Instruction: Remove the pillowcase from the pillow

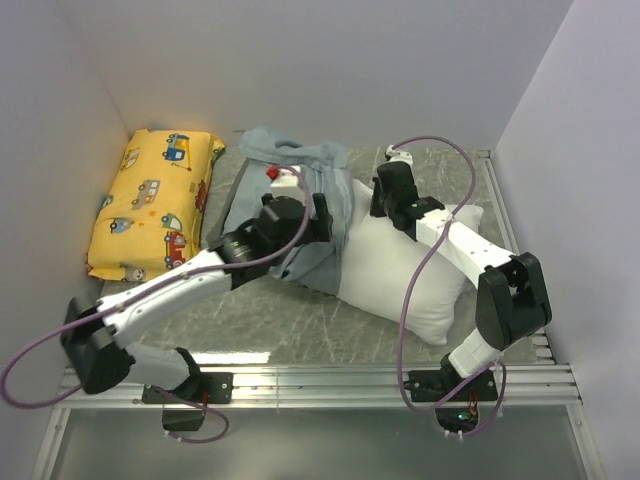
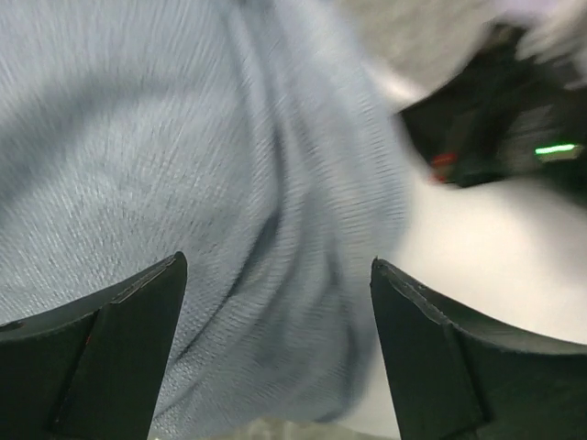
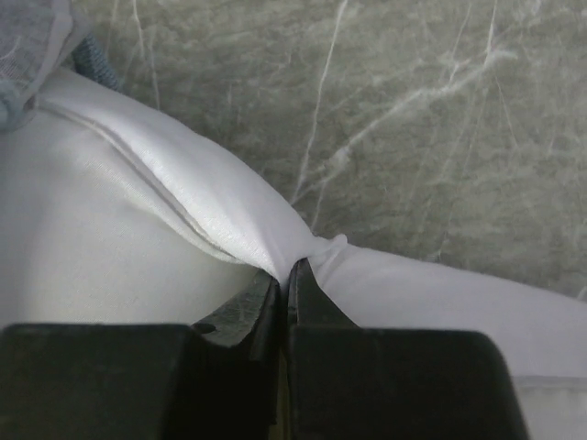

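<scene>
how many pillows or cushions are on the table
2. A yellow cushion lies at the far left by the wall. A white pillow lies centre-right, its left end meeting the grey pillowcase. No other shows, though the arms cover some of the table.

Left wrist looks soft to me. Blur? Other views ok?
Left wrist: soft, pillowcase weave smeared, the right arm blurred; only the fingers crisp. Right wrist: sharp on the pillow seam and table veins. Top external: evenly lit, sharp except for the motion-blurred left arm, one bright glare strip on the table near the rail.
</scene>
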### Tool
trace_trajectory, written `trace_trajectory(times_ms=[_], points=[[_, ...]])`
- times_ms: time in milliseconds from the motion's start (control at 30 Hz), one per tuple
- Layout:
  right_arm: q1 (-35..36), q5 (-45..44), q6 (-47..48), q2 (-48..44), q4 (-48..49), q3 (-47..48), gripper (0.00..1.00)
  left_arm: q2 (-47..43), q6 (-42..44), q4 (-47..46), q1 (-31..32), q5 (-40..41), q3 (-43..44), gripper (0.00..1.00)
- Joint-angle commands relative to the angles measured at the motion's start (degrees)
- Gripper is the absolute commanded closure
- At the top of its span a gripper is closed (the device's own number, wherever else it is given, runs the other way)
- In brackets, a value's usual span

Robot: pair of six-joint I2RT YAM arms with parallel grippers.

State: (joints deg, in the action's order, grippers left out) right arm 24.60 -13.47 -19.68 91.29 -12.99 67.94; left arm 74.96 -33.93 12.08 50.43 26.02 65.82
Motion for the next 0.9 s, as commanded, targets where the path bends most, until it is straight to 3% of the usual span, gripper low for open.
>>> trace_trajectory(times_ms=[0,67,167,200,267,300,333,467,567,733,767,867], points=[[0.4,-0.8,-0.7,-0.1,-3.7,-0.1,1.00,6.2,-2.8,5.4,0.4,8.8,-0.3,0.14],[0.4,-1.4,-0.3,-0.1,-4.4,0.3,1.00,9.1,-3.5,8.2,0.4,12.8,1.4,0.16],[0.3,-1.8,0.2,-0.4,-4.5,0.4,1.00,10.8,-4.4,10.6,-0.3,17.6,3.1,0.31],[0.3,-1.7,0.4,-0.7,-4.6,0.4,1.00,11.0,-4.8,11.9,-1.0,18.4,3.3,0.54],[0.2,-2.0,0.5,-0.8,-4.8,0.6,1.00,10.6,-6.1,12.5,-3.3,17.1,2.7,0.77],[0.3,-2.3,0.6,-0.9,-5.0,0.7,1.00,10.1,-6.8,12.7,-7.2,15.6,2.3,0.94],[0.1,-3.2,1.0,-1.0,-5.1,0.8,1.00,8.3,-7.4,12.3,-9.5,14.2,1.4,0.99],[-1.9,-5.2,1.3,-1.4,-6.1,0.6,1.00,0.3,-11.3,7.5,-24.6,6.9,-8.1,1.00],[-5.5,-4.7,0.3,-1.7,-7.0,0.4,1.00,-4.8,-13.7,3.9,-30.8,2.3,-14.4,0.99],[-7.9,-1.0,-0.9,-2.1,-7.9,2.3,1.00,-4.4,-13.1,-2.0,-30.8,-5.8,-19.7,1.00],[-6.5,1.0,-0.3,-2.8,-8.0,2.6,0.85,-4.0,-13.3,-4.5,-29.3,-6.8,-20.3,1.00],[-2.9,-1.3,0.7,-5.2,-9.1,4.4,0.55,-1.8,-13.3,-5.8,-23.7,-5.8,-20.7,0.99]])
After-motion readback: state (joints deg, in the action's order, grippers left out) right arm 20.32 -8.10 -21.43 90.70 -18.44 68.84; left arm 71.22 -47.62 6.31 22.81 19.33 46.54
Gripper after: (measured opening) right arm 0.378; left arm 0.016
